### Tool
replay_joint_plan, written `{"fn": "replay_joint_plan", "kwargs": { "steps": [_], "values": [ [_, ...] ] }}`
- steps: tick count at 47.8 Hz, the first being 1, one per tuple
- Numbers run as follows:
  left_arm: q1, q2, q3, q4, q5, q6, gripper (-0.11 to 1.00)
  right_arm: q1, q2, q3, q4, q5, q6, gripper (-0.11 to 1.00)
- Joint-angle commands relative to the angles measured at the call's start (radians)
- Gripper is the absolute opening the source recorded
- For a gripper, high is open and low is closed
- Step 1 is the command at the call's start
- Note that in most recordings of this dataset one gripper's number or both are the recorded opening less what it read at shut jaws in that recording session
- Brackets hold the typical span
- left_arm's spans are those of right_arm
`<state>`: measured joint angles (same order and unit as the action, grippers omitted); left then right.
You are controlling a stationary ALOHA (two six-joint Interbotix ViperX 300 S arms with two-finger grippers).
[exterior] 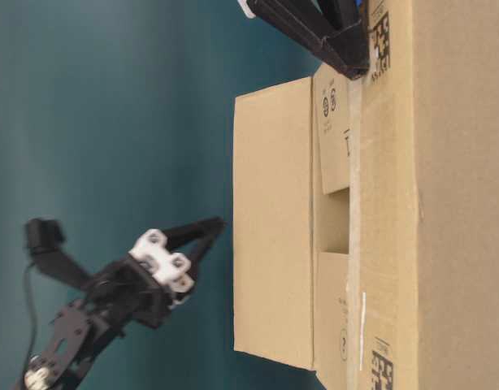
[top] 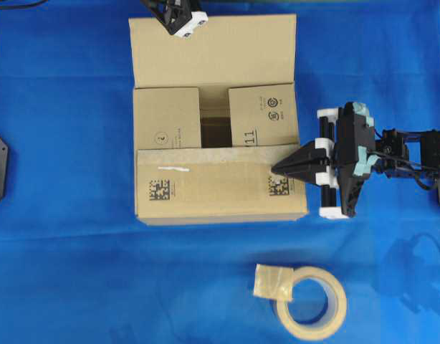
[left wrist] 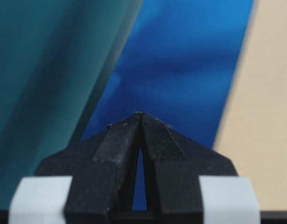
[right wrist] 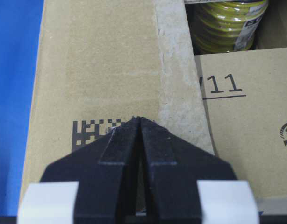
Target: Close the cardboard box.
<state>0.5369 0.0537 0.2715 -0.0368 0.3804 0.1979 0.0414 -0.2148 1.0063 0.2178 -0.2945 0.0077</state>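
The cardboard box (top: 216, 183) sits mid-table. Its two side flaps are folded in and its near flap (right wrist: 101, 70) lies folded over them, leaving a gap in the middle. The far flap (top: 213, 50) still stands open. My right gripper (top: 275, 170) is shut and empty, with its tip on the right end of the near flap beside a printed square code (right wrist: 89, 130). My left gripper (exterior: 219, 222) is shut and empty, close behind the far flap's outer face (exterior: 274, 219). In the left wrist view that gripper (left wrist: 139, 115) has cardboard (left wrist: 265, 116) to its right.
A beige tape roll (top: 340, 304) with a loose tan piece (top: 272, 282) lies on the blue cloth in front of the box. A yellow-green coil (right wrist: 227, 21) shows inside the box through the gap.
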Motion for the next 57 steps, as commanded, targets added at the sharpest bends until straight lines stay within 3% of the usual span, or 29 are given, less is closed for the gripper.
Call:
{"fn": "replay_joint_plan", "kwargs": {
  "steps": [1,22,36,46,57],
  "values": [
    [0.014,0.017,-0.040,0.002,0.035,0.003,0.00,-0.005,-0.003,-0.008,0.003,-0.003,-0.002,0.00],
    [-0.028,0.037,-0.064,0.002,0.103,0.006,0.00,-0.005,-0.002,-0.008,0.003,-0.008,-0.005,0.00],
    [-0.077,0.032,-0.153,0.002,0.255,0.015,0.00,-0.003,-0.003,-0.008,0.003,-0.011,-0.005,0.00],
    [-0.115,0.012,-0.186,0.002,0.344,-0.029,0.00,-0.005,-0.003,-0.008,0.003,-0.012,-0.005,0.00],
    [-0.199,-0.040,-0.146,0.000,0.364,-0.054,0.00,-0.003,-0.002,-0.006,0.002,-0.026,-0.005,0.00]
  ]
}}
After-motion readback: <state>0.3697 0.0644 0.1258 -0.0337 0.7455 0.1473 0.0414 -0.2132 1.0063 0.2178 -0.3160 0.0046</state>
